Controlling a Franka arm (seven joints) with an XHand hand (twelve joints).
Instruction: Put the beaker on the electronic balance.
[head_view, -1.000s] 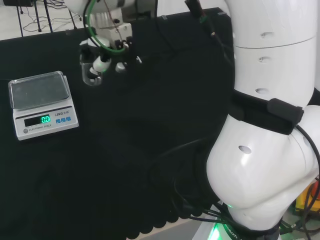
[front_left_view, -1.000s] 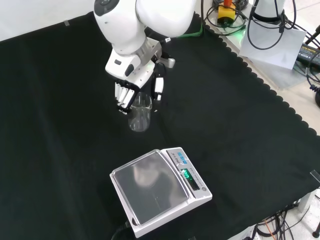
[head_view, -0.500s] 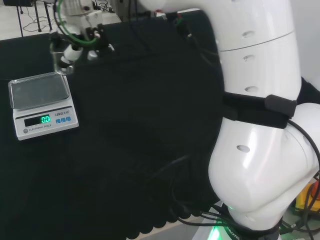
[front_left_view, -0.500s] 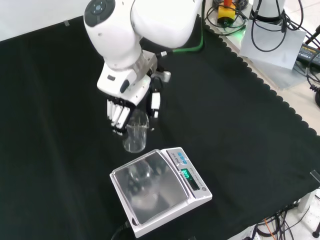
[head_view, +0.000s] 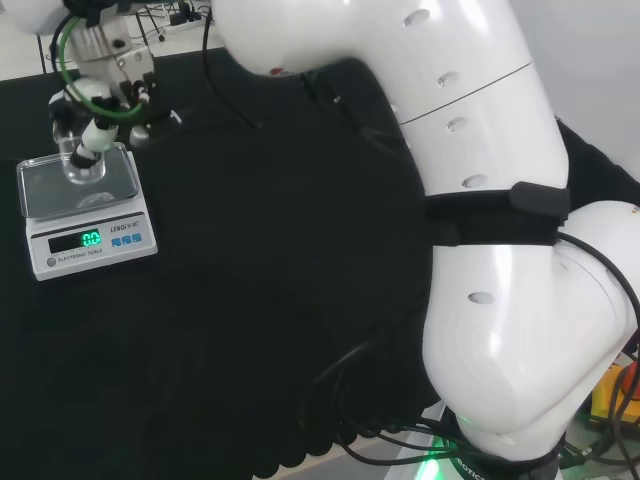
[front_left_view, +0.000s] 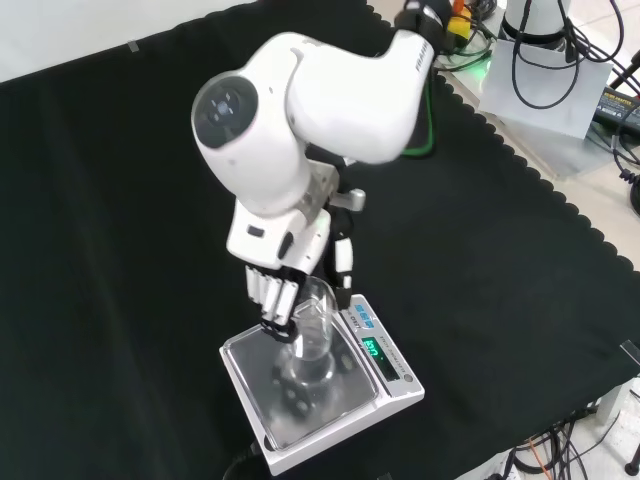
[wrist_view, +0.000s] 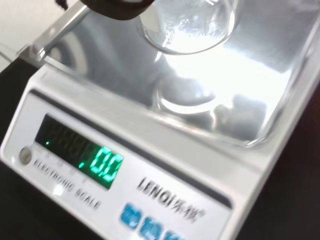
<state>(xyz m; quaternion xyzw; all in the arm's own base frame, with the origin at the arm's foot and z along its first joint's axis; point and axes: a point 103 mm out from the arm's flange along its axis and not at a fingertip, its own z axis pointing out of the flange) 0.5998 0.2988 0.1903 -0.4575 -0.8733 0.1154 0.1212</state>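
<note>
In the front view, the black and white robot hand (front_left_view: 283, 285) has its fingers curled around the clear glass beaker (front_left_view: 312, 335), upright below the palm, directly over the white electronic balance's steel pan (front_left_view: 250, 375); contact is unclear.

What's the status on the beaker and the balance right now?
Robot hand curled round beaker. Beaker upright over balance pan; contact unclear. Nothing in the way.

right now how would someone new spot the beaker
Find the white electronic balance with a shiny metal pan near the front view's bottom edge of the black cloth. Over that pan, the black and white hand holds the clear glass beaker, the only see-through vessel in sight.
</note>
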